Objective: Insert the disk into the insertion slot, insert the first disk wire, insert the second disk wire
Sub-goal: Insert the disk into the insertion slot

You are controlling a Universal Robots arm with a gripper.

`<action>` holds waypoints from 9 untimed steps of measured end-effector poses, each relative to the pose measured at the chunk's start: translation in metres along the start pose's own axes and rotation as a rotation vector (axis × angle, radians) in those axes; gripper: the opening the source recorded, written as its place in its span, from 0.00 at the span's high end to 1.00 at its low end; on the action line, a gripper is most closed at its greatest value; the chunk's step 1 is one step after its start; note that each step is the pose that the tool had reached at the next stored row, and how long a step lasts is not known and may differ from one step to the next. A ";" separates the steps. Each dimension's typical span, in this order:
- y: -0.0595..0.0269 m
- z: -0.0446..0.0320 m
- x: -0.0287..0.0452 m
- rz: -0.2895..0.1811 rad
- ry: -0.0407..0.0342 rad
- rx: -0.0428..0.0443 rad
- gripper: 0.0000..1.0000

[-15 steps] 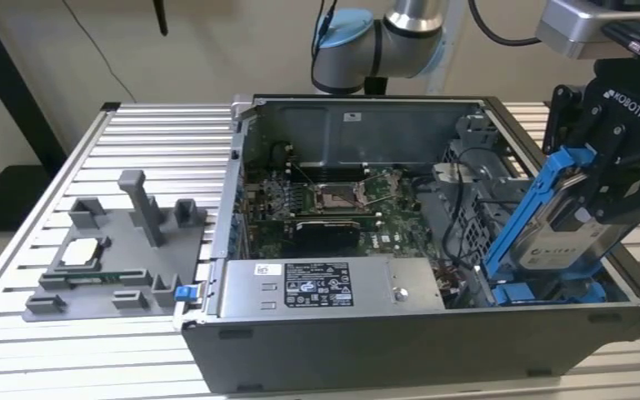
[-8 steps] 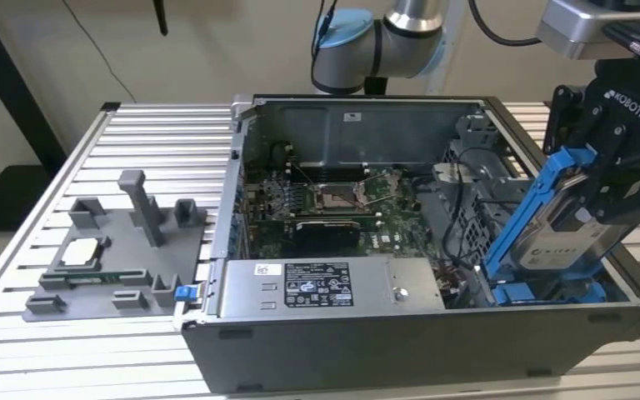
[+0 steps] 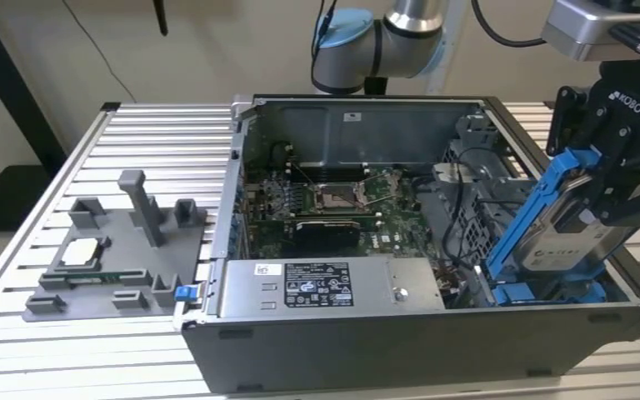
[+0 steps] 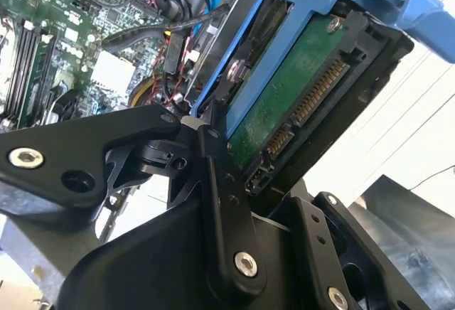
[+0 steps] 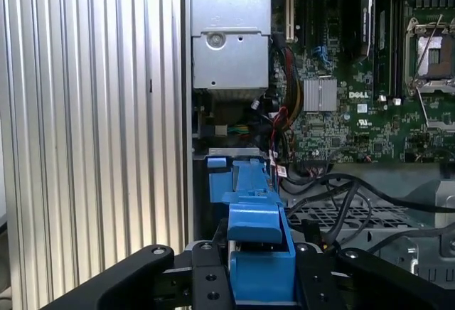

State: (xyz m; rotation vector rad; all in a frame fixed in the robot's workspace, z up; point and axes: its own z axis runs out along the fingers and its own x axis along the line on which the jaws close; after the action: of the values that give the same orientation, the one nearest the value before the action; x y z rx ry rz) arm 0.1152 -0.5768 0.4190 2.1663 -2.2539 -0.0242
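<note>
Black gripper (image 5: 260,281) clamps blue-framed silver disk (image 3: 559,242), lower end inside open grey case (image 3: 409,350). Blue-latched metal insertion slot (image 3: 548,293) partly hidden.

1. The insertion slot (image 3: 587,292) is mostly hidden behind the disk (image 3: 559,242).
2. The claw (image 3: 600,212) is cut off by the exterior view's right edge.
3. The arm (image 3: 376,42) is cropped at that view's upper edge.

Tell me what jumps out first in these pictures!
The disk in its bright blue frame stands out first, tilted steeply at the exterior view's right end of the open computer case and held by the robot's black hand. Then come the green circuit board on the case's floor and the silver box beside it, nearer the camera.
</note>
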 end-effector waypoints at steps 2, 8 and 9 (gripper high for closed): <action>-0.0001 0.0001 0.0004 0.000 0.0000 0.0000 1.00; -0.0002 0.0030 0.0007 -0.003 -0.0034 -0.0002 1.00; -0.0002 0.0034 0.0007 -0.003 -0.0042 -0.0002 1.00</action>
State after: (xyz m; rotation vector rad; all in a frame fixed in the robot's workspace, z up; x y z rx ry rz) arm 0.1153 -0.5775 0.4156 2.1720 -2.2525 -0.0290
